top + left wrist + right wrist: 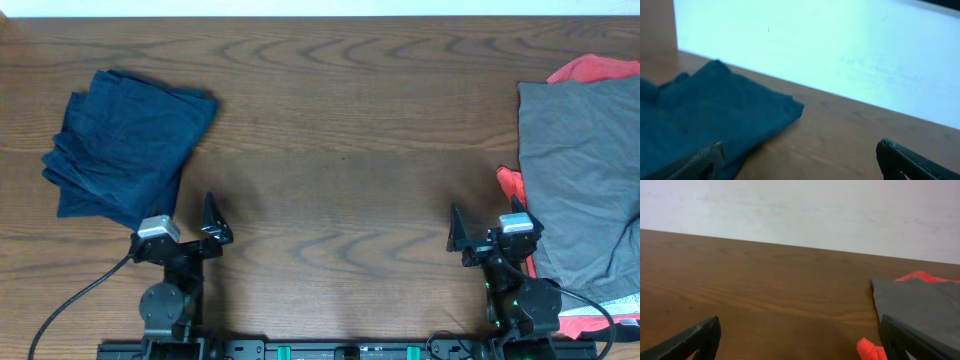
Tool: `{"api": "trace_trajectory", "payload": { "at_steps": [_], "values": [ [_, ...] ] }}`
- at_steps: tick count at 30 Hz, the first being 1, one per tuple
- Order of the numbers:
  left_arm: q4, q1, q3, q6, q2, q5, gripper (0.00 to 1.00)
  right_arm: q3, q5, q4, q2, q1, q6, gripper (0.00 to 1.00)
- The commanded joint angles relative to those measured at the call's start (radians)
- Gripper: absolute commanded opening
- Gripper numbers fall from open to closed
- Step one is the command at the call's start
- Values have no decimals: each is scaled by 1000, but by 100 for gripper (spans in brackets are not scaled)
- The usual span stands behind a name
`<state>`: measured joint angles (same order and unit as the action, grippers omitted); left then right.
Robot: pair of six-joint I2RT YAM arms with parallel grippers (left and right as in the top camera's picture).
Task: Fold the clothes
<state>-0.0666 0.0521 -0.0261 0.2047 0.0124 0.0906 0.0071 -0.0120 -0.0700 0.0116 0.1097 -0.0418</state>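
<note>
A folded dark navy garment (125, 145) lies on the wooden table at the far left; it also shows in the left wrist view (710, 112). A grey garment (580, 170) lies at the right edge on top of a red garment (595, 68); both show in the right wrist view, grey (920, 305) and red (871, 350). My left gripper (190, 232) is open and empty just below the navy garment, its fingers spread wide (800, 162). My right gripper (490, 230) is open and empty beside the grey garment's left edge (800, 340).
The wooden table (340, 150) runs between the two piles. A pale wall (800, 210) stands behind the table's far edge. A black cable (70, 300) runs from the left gripper toward the front.
</note>
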Motion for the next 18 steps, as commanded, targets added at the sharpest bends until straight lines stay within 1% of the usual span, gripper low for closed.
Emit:
{"api": "trace_trajectory", "payload": {
  "at_steps": [1, 4, 6, 9, 18],
  "values": [
    [-19, -5, 22, -74, -11, -23, 98, -2, -11, -3, -6, -11, -15, 99],
    [56, -6, 22, -73, -11, -19, 98, -2, -11, -3, -6, -11, -15, 99],
    [142, -6, 22, -73, -11, -28, 98, -2, -11, -3, -6, -11, -15, 99],
    [140, -6, 22, -72, -10, -97, 98, -2, -11, -3, -6, -11, -15, 99],
    [137, -6, 22, -73, -8, -101, 98, -2, -11, -3, -6, -11, -15, 99]
  ]
}}
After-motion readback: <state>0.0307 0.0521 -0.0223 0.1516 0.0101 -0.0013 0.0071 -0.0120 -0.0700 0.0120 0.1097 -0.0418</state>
